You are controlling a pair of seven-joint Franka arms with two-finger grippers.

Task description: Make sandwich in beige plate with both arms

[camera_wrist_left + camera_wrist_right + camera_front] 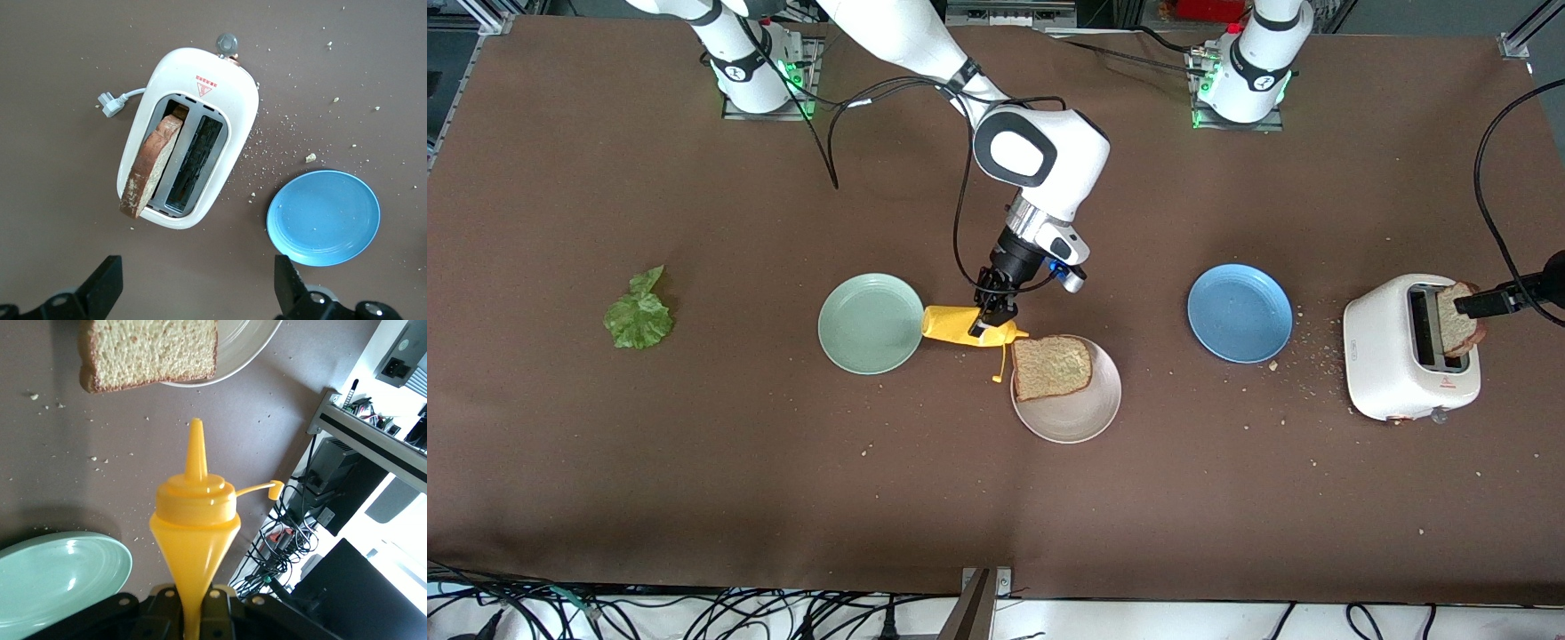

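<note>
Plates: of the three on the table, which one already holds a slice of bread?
The beige plate, nearest the front camera, holds a bread slice. The mint-green plate and the blue plate hold none.

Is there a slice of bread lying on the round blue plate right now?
No, the round blue plate is bare, while one brown bread slice lies on the round beige plate and another stands in the white toaster.

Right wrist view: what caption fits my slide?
Right gripper squeezing a yellow sauce bottle, nozzle toward bread on the beige plate.
</note>
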